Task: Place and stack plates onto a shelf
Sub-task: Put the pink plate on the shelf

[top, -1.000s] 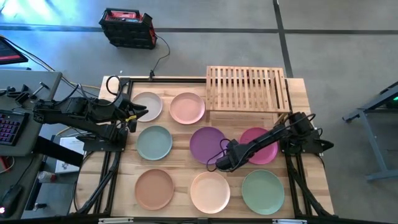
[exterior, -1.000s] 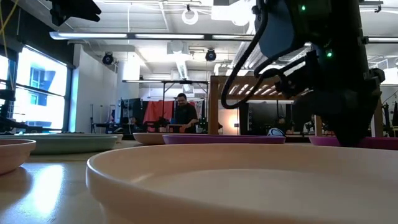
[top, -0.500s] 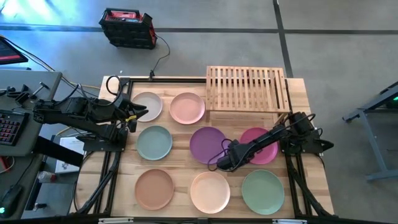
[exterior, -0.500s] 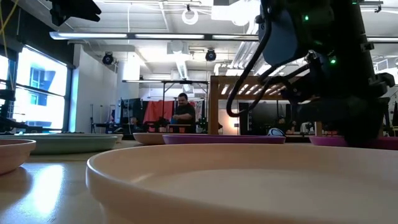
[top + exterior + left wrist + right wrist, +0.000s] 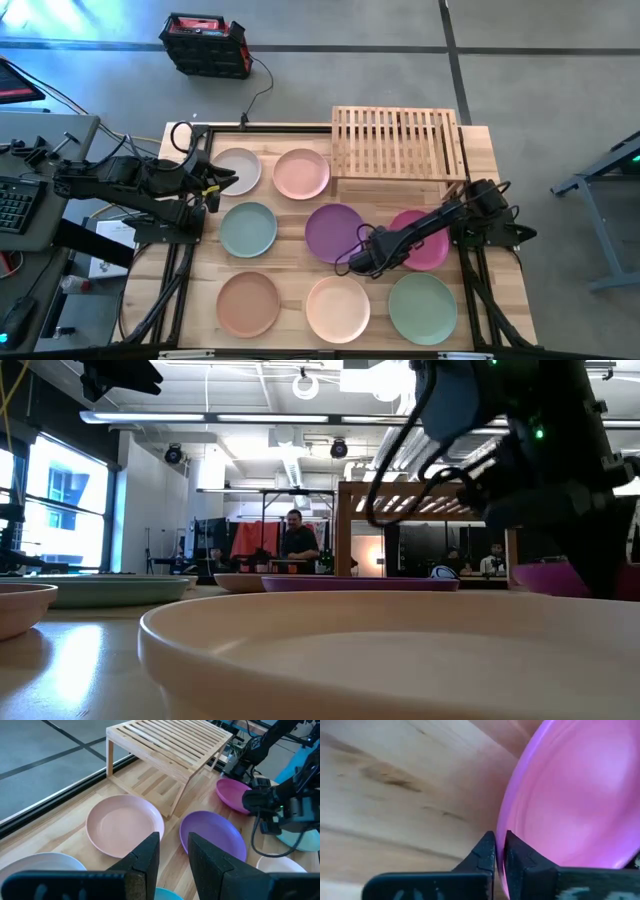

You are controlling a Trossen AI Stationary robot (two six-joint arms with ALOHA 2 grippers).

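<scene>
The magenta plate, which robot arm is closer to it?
The right. Its gripper is pinched on the magenta plate's rim, lifting one side. The left gripper is far across the table, over the beige plate.

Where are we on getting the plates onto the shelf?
Nothing is on the shelf yet. The right gripper is shut on the magenta plate's rim, tilting it up off the table. Seven other plates lie flat, and the left gripper waits by the beige plate.

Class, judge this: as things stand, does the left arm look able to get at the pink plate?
Probably yes: the left gripper hovers beside the beige plate, and the pink plate lies uncovered just ahead.
</scene>
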